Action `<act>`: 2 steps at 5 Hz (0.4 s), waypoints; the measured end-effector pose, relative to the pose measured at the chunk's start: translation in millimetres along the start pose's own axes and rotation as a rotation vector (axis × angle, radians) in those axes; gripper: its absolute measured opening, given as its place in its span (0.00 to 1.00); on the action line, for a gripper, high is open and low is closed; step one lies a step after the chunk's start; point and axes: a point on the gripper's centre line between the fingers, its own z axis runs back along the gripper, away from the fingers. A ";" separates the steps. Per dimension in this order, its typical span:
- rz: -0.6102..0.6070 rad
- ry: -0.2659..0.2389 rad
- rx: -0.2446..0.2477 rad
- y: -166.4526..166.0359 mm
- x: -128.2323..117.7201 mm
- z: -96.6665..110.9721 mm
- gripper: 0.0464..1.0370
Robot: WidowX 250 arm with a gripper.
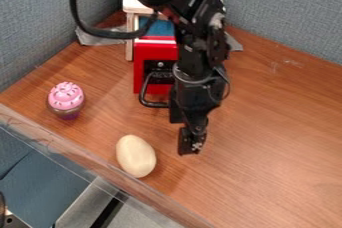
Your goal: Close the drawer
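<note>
The black gripper hangs low over the wooden table, nearer the camera than the red drawer, which the arm partly hides; it is open, grasping nothing. A pale egg-shaped object lies near it, a pink-topped cupcake well apart

The table looks wooden, the drawer glossy (like plastic).
</note>
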 end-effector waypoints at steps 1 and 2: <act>0.008 0.001 0.004 4.1 -2.8 0.0 0.96; 0.034 0.005 0.012 13.4 -9.5 0.4 0.96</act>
